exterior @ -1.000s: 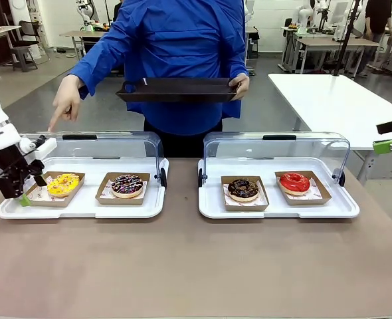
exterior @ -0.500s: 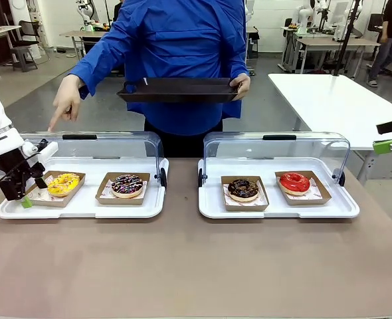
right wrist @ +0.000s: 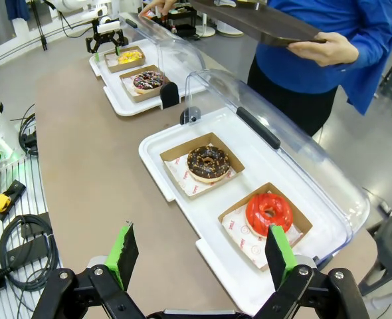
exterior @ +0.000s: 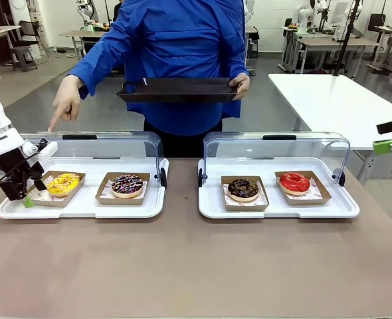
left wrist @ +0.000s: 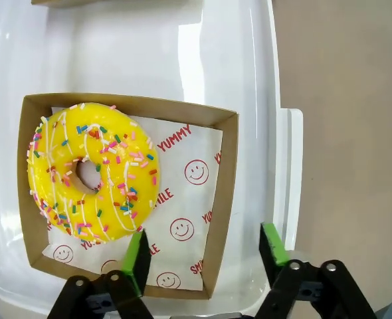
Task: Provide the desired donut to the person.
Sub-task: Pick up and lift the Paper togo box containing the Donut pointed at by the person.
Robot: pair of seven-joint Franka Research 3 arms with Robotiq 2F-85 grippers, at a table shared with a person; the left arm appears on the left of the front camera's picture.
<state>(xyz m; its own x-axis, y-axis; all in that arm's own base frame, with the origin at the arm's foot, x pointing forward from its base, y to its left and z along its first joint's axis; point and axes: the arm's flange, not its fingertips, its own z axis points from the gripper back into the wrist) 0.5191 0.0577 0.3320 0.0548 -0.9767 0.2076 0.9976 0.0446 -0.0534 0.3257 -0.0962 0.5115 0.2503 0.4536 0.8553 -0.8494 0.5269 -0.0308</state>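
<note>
The person (exterior: 176, 53) in a blue shirt stands across the table. One hand holds a dark tray (exterior: 176, 90), and the other hand (exterior: 66, 103) points down over the left case. Below it a yellow sprinkled donut (exterior: 63, 183) (left wrist: 93, 173) lies in a cardboard box (left wrist: 226, 199). My left gripper (exterior: 33, 191) (left wrist: 204, 239) is open at that box's left end, one finger inside near the donut and one outside the wall. My right gripper (exterior: 390, 135) (right wrist: 201, 242) hangs open and holds nothing, off the table's right side.
Two white trays (exterior: 83, 207) (exterior: 279, 209) with raised clear lids (exterior: 109, 143) (exterior: 276, 149) sit side by side. They also hold a pink-sprinkled chocolate donut (exterior: 127, 185), a dark chocolate donut (exterior: 242, 189) and a red donut (exterior: 294, 181). The near tabletop is bare.
My left gripper has shifted slightly at the yellow donut's box. The person's pointing hand and tray have stayed put, and the right arm has not moved.
</note>
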